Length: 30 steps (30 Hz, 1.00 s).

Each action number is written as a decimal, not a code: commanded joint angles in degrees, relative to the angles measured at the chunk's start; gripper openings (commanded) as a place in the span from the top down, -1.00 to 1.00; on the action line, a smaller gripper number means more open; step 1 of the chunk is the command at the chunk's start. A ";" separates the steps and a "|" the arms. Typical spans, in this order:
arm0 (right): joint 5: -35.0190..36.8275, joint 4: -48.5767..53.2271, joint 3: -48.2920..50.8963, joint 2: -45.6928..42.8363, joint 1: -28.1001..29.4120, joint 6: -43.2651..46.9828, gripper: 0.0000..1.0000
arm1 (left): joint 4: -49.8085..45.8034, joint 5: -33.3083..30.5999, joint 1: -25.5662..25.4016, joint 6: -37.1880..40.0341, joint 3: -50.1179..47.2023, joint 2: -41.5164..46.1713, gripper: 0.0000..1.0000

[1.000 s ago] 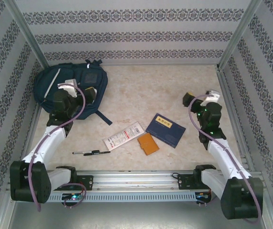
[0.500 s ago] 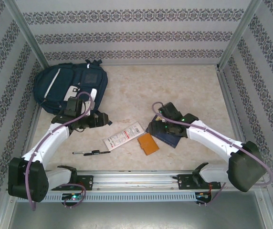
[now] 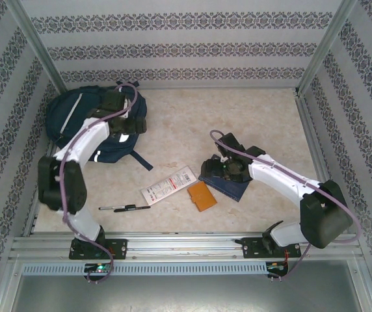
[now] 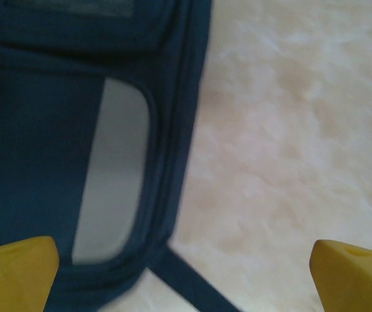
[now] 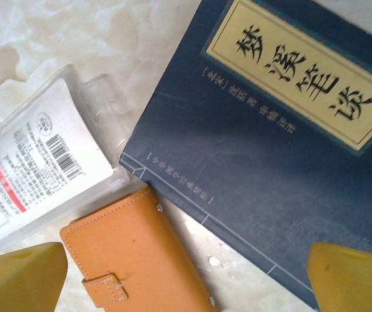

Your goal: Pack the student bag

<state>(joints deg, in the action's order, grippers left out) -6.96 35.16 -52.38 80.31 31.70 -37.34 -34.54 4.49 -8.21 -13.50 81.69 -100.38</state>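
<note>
Right hand [image 5: 186, 281] over navy book [image 5: 238, 188], title label [image 5: 300, 81] crisp from wrist view

navy student bag [image 3: 64, 125], orange wallet [image 3: 202, 195]

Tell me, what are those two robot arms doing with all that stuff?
They're packing a student bag. The left end effector hovers open over the bag's edge. The right end effector hovers open above a navy book, next to an orange wallet and a white packet. Those and a pen lie on the table, not yet packed.
</note>
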 commanded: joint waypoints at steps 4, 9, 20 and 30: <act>-1.92 -1.43 2.47 -2.41 1.39 -4.30 -0.89 | -5.53 -11.78 -0.10 0.93 9.71 -14.94 -0.71; -2.62 -1.44 2.60 -3.78 2.03 -4.26 -0.89 | -7.52 -5.50 -0.88 -0.30 15.50 -21.09 0.93; -4.91 -1.91 0.70 -5.02 -5.68 -4.03 -0.92 | -1.68 14.33 -16.22 -10.41 30.61 -20.46 0.35; -9.91 -8.35 -5.25 3.47 -1.32 -4.71 -0.91 | -13.44 12.73 -13.40 -1.64 29.93 -9.44 -0.50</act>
<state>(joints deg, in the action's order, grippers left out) -14.06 29.52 -53.93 80.99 27.68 -42.28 -40.99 22.13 -25.10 -19.53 115.04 -117.69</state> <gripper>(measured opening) 0.955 0.721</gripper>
